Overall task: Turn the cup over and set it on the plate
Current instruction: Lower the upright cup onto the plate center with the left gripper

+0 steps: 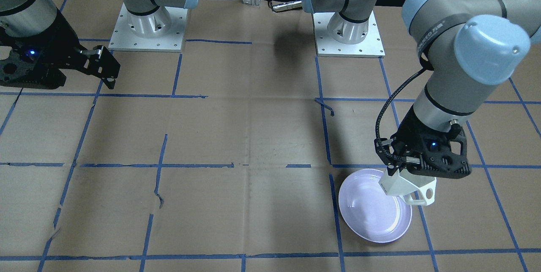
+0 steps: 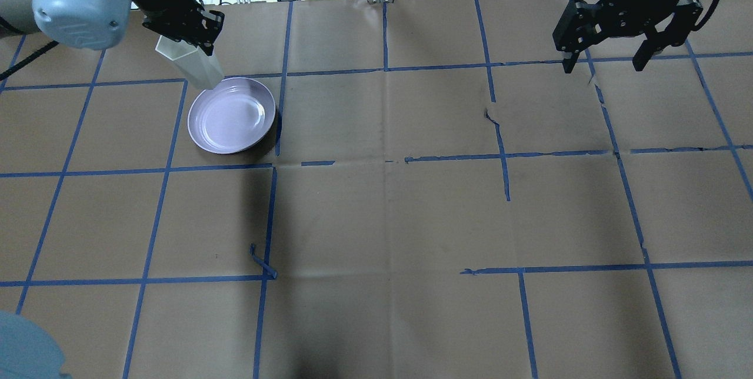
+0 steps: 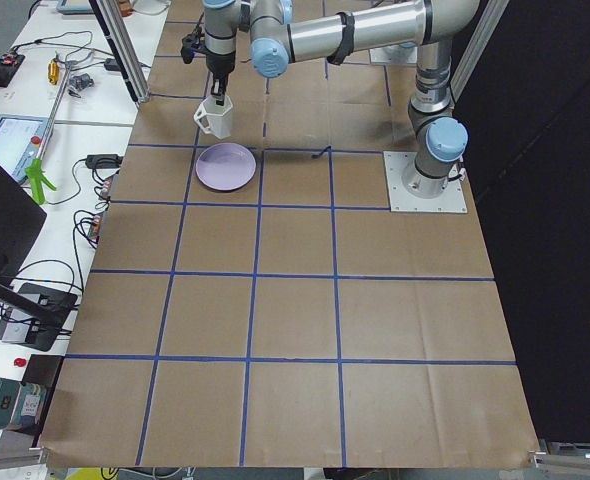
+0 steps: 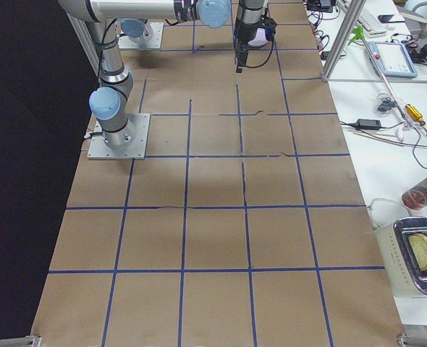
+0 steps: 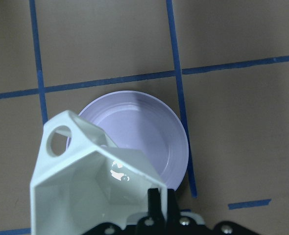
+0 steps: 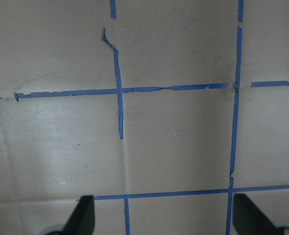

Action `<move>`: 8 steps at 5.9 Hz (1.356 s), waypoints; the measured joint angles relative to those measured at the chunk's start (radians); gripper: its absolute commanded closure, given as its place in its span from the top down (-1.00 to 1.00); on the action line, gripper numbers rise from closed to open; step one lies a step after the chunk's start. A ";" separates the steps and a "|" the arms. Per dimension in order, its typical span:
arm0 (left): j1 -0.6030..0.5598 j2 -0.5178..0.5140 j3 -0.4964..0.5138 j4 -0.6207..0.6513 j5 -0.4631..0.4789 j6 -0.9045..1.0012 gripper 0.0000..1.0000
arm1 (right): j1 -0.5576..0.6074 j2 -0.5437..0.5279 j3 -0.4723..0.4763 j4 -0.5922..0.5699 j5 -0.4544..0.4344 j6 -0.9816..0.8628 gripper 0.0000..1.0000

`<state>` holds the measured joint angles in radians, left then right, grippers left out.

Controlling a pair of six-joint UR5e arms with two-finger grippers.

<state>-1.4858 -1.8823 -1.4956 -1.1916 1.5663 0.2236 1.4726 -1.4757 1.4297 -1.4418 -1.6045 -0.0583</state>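
Hanging in the air base down, the cup (image 1: pixel 402 187) is being held above the rim of the plate (image 1: pixel 372 221), clear of it. The left gripper (image 1: pixel 397 174) is clamping the cup's wall at the mouth, one finger (image 5: pixel 154 203) reaching inside. The plate is lying flat on the paper-covered table (image 2: pixel 376 220), among blue tape lines (image 2: pixel 270 214). Well apart, the right gripper (image 2: pixel 603 66) is hovering over the table, fingers spread wide.

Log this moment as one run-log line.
left gripper: shut on cup, mouth up, above plate edge | right gripper: open, empty | cup not yet on plate
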 measured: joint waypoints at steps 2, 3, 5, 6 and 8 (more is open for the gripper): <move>-0.005 -0.074 -0.121 0.180 0.017 0.043 -1.00 | 0.000 0.000 0.000 0.000 0.000 0.000 1.00; -0.008 -0.104 -0.157 0.240 0.039 0.061 -0.95 | 0.000 0.000 0.000 0.000 0.000 0.000 1.00; -0.009 -0.122 -0.185 0.268 0.065 0.082 0.97 | 0.000 0.000 0.000 0.000 0.000 0.000 1.00; -0.006 -0.122 -0.178 0.271 0.068 0.080 0.98 | 0.000 0.000 0.000 0.000 0.000 0.000 1.00; -0.004 -0.077 -0.150 0.236 0.085 0.069 0.98 | 0.000 0.000 0.000 0.000 0.000 0.000 1.00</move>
<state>-1.4899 -1.9589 -1.6455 -0.9556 1.6510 0.2931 1.4726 -1.4756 1.4296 -1.4419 -1.6046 -0.0583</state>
